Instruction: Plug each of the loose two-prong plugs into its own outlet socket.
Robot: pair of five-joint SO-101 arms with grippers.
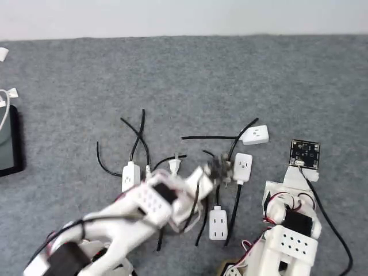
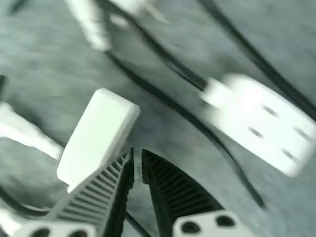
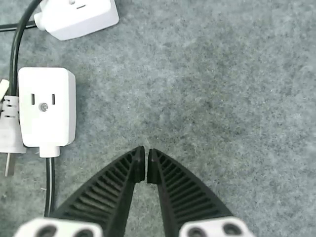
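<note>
High view: left gripper (image 1: 184,195) at desk (image 1: 184,80) middle, socket (image 1: 243,167) just beside, loose plug (image 1: 175,166) near
Left wrist view: fingers (image 2: 116,182) nearly together, nothing held
Right wrist view: right gripper (image 3: 146,163) pinched together above bare desk
Advice: spread fingers, grasp plug body squarely, prongs facing slots

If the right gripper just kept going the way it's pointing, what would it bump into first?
Probably only the bare grey mat: nothing lies ahead of the shut right gripper. The nearest white outlet sits off to one side of that line.
</note>
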